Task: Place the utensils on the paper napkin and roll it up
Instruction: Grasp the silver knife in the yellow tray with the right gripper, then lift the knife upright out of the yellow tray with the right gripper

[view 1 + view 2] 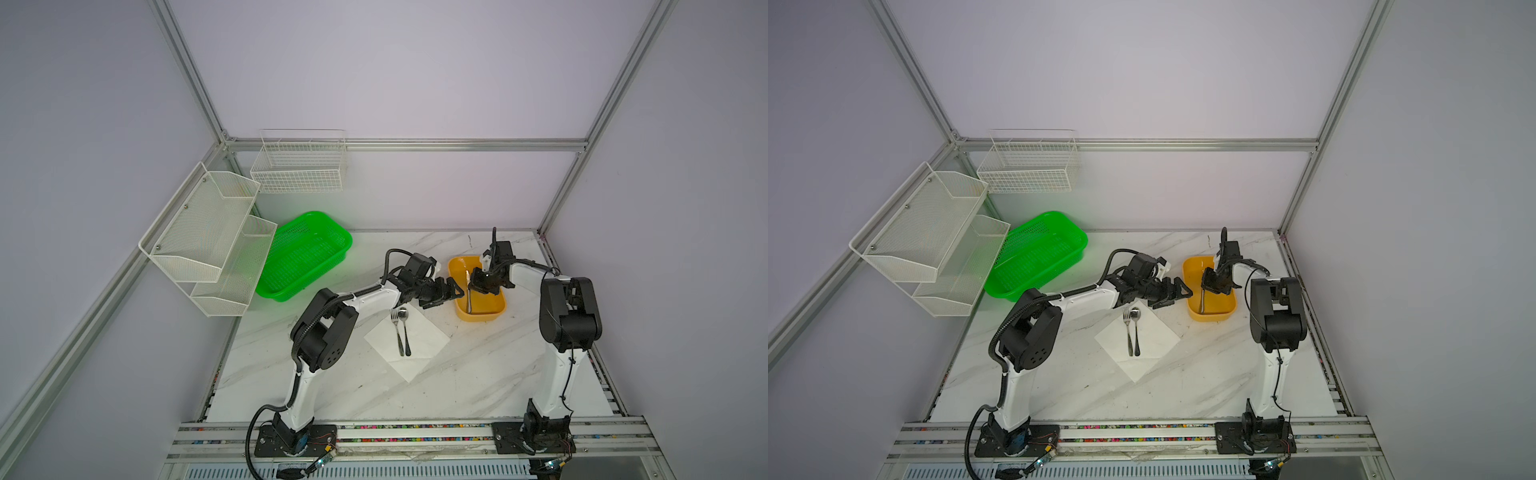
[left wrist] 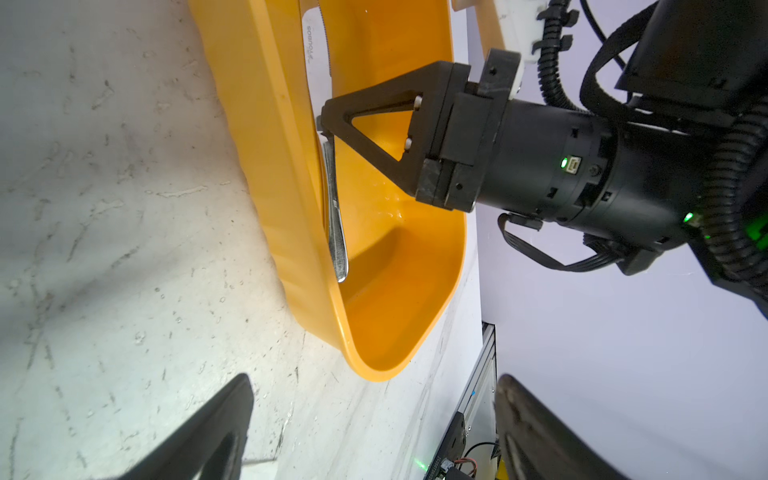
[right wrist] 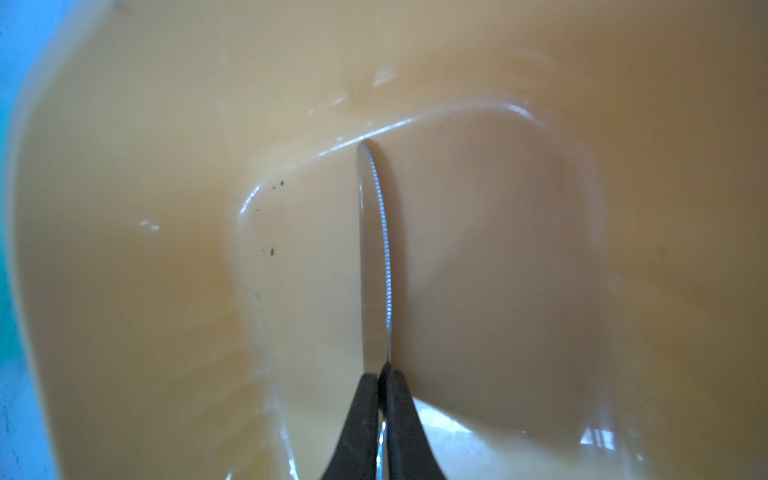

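Right end effector (image 3: 384, 374): pressed together, pinching a serrated table knife (image 3: 374, 257) inside the yellow tub (image 1: 482, 318). Left end effector (image 1: 446, 296): spread, holding nothing, just beside the tub at its 9 o'clock. Paper napkin (image 1: 424, 345): flat on the worktop (image 1: 478, 374), at the tub's 7 o'clock. The fork (image 1: 397, 332) and spoon (image 1: 406, 332) lie on it side by side, the fork at the spoon's 9 o'clock.

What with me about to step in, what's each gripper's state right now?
Left gripper: open, holding nothing.
Right gripper: shut on the knife, inside the yellow tub.
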Robot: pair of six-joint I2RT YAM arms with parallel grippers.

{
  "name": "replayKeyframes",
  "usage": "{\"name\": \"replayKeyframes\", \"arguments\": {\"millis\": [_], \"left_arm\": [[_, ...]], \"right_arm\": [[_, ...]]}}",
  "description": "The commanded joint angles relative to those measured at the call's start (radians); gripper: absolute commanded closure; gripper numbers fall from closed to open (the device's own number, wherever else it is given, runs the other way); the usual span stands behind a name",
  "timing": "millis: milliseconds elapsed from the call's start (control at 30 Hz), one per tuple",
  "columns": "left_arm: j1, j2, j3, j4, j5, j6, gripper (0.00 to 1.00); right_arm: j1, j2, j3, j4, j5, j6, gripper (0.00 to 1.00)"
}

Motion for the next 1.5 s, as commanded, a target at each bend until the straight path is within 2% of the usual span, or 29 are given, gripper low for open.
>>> {"name": "replayKeyframes", "arguments": {"millis": [0,133,500,633,833,967,1100,1467], "left_arm": [[-0.005,-0.048,0.036,0.034,0.001,0.004,0.1],[-0.005,-0.052,0.03,0.036,-0.001,0.003,0.1],[-0.004,-0.056,0.027,0.04,-0.001,0.001,0.1],[-0.004,-0.057,0.024,0.04,-0.001,0.0,0.1],[-0.005,-0.055,0.022,0.043,-0.001,-0.004,0.1],[-0.004,-0.054,0.022,0.046,-0.001,-0.007,0.1],[-0.004,-0.059,0.015,0.047,-0.004,-0.009,0.1],[-0.005,-0.065,0.005,0.045,-0.004,-0.005,0.1]], "right_arm": [[0.019,0.02,-0.007,-0.043,-0.019,-0.017,0.91],[0.032,0.021,-0.003,-0.045,0.003,-0.016,0.91],[0.055,0.02,-0.006,-0.029,-0.068,-0.011,0.88],[0.058,0.025,-0.002,-0.039,-0.068,-0.025,0.79],[0.071,0.061,0.019,-0.088,0.009,-0.057,0.74],[0.132,0.107,0.044,-0.148,0.177,-0.087,0.74],[0.173,0.147,0.049,-0.186,0.337,-0.064,0.76],[0.164,0.142,0.036,-0.178,0.39,-0.021,0.87]]}}
